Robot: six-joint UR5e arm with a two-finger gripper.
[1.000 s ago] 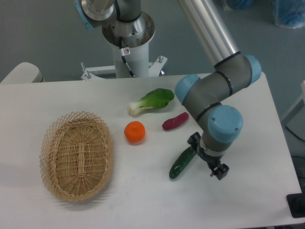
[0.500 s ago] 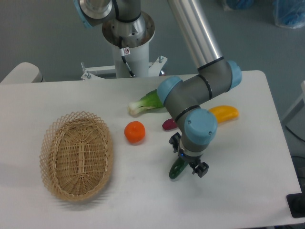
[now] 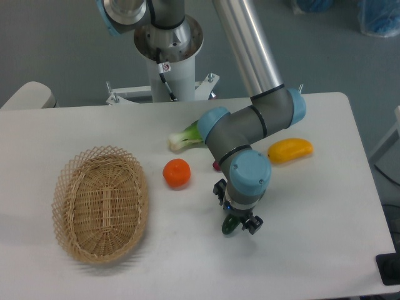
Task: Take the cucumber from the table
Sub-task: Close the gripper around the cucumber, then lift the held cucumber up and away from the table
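black two-finger gripper directly over dark green glossy cucumber | cucumber mostly hidden, only lower-left end visible | long axis not readable | jaw state: open

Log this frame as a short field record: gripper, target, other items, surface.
gripper: gripper directly over the cucumber, pointing down; open
target: cucumber lying on the table, mostly hidden by the wrist, only its lower end visible
basket: wicker basket at the left, nothing inside
orange: orange between basket and arm
bok choy: bok choy behind the orange, partly hidden by the arm
yellow item: yellow vegetable to the right of the arm
surface: white table
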